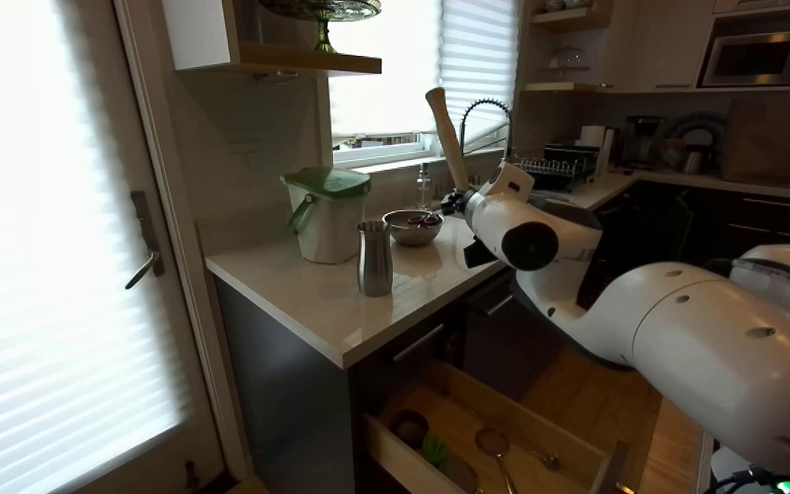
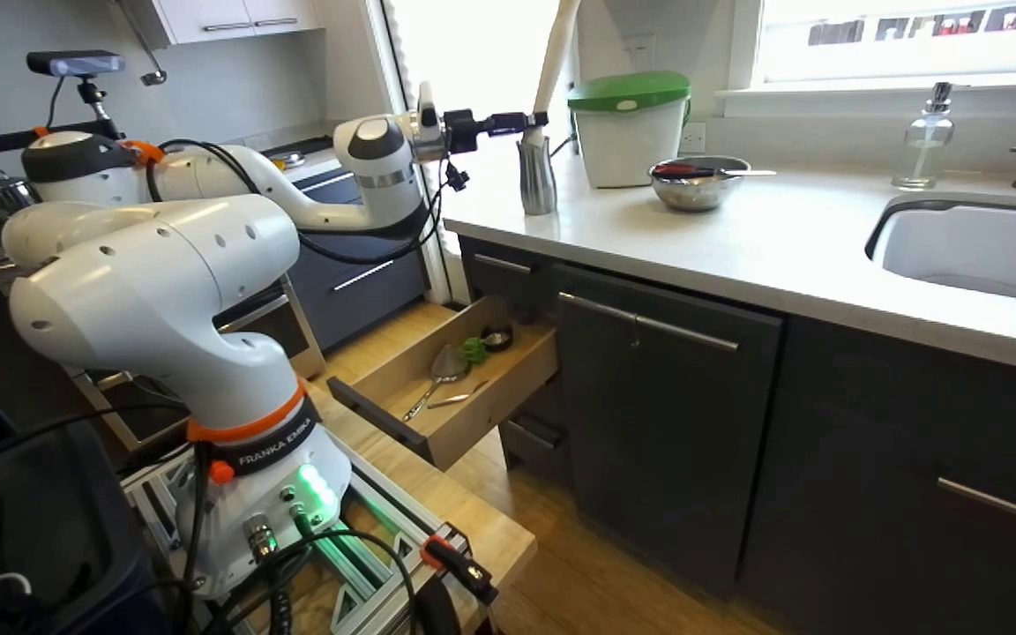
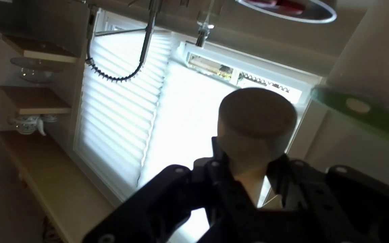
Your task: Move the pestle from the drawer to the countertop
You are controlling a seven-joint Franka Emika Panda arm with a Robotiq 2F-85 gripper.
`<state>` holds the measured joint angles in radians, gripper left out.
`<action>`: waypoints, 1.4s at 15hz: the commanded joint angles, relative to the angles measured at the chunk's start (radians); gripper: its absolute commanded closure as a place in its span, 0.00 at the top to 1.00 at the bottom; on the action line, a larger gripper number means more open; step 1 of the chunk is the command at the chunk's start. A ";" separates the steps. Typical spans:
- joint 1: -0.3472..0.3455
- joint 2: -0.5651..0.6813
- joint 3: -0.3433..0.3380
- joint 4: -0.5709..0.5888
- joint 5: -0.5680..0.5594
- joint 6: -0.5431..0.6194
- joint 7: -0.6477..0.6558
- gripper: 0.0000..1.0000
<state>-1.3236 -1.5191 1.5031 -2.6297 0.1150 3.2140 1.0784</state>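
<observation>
The tool (image 2: 538, 120) pinches the tilted pestle (image 1: 449, 140) near its lower end, higher than the cup (image 1: 375, 264). The cup stands on the bench (image 2: 790, 238), near the bin (image 1: 328, 233) and bowl (image 1: 413, 236); the drawer (image 2: 501, 409) sits open, lower than the cup.

Daylight through the window (image 1: 388, 96) and door (image 1: 59, 206) overexposes both. In an exterior view, the drawer (image 1: 522, 415) is dim. Wrist view: jaws backlit; green lid (image 3: 373, 113) at right blurred.
</observation>
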 commanded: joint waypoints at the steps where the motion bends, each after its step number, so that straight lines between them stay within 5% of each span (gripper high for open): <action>1: -0.009 0.011 -0.061 0.040 -0.124 -0.074 0.107 0.08; 2: -0.005 0.022 -0.066 0.007 -0.077 -0.025 0.033 0.08; 3: -0.005 0.031 -0.070 0.013 -0.083 -0.031 0.038 0.32; 6: -0.005 0.032 -0.066 0.012 -0.083 -0.031 0.037 0.32; 7: -0.005 0.032 -0.066 0.011 -0.083 -0.031 0.037 0.08; 14: -0.037 0.109 0.093 0.026 0.119 -0.041 0.087 0.08; 21: -0.132 0.206 0.207 0.084 0.168 0.000 0.144 0.08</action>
<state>-1.4001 -1.3878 1.6764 -2.5858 0.2604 3.1821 1.2227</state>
